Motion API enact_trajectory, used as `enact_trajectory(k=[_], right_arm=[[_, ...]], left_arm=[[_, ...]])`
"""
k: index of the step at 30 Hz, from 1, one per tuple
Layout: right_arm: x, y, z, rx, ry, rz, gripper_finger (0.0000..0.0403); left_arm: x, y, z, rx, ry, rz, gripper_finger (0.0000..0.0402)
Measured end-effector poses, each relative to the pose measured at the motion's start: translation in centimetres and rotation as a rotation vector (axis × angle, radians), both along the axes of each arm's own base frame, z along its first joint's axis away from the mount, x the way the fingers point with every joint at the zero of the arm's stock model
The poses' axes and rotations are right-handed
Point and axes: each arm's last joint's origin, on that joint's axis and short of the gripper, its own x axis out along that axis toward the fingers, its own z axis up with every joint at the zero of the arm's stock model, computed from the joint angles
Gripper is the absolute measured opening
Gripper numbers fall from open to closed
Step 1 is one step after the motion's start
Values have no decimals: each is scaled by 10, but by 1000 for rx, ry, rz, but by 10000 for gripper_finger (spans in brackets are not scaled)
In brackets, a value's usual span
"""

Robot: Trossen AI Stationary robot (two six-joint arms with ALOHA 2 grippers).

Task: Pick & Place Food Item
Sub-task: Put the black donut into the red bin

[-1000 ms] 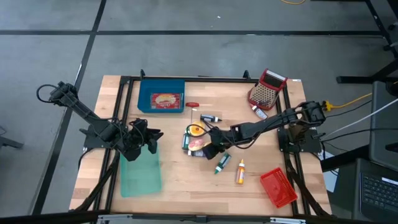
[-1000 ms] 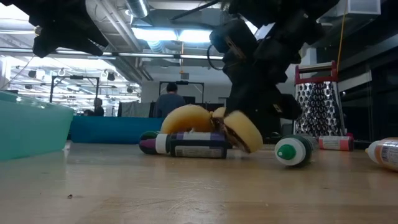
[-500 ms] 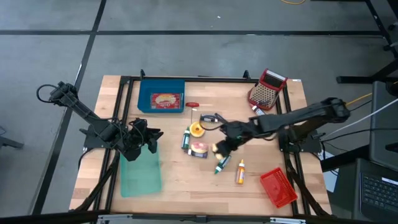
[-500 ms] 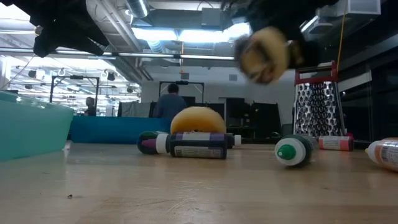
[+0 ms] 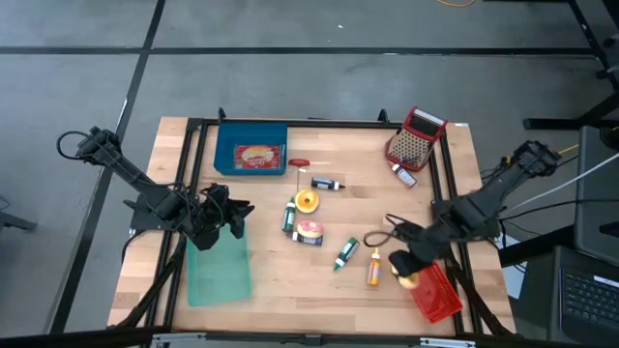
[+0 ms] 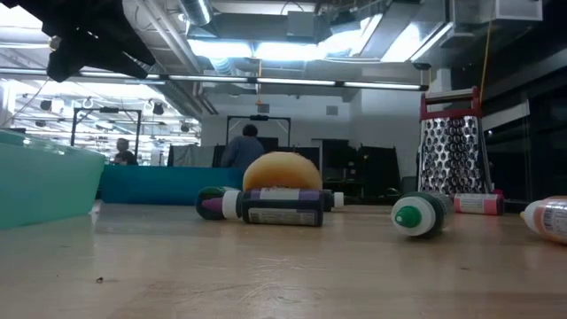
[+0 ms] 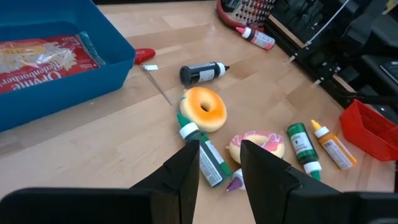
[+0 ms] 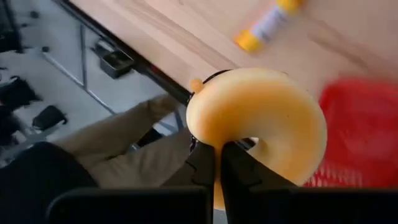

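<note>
We've swung our right gripper point(image 5: 404, 268), clamped on the donut point(image 8: 258, 127), across to just beside the red basket point(image 5: 437, 295).

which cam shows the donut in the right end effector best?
Right wrist view: the donut fills the frame, pinched in the right end effector. High view shows it small, beside the red basket. Low and left wrist views miss it.
</note>
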Motion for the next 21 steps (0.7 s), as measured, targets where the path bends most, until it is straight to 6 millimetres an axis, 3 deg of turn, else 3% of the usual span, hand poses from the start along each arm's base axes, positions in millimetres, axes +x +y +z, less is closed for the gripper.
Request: enact_trajectory(k=[10, 21], right_arm=[[-38, 37, -20, -72, 269, -46, 7], [-37, 62, -49, -176, 371, -71, 7]], left_arm=[[0, 0, 0, -6, -3, 0, 111], [0, 0, 0, -7, -2, -1, 111]])
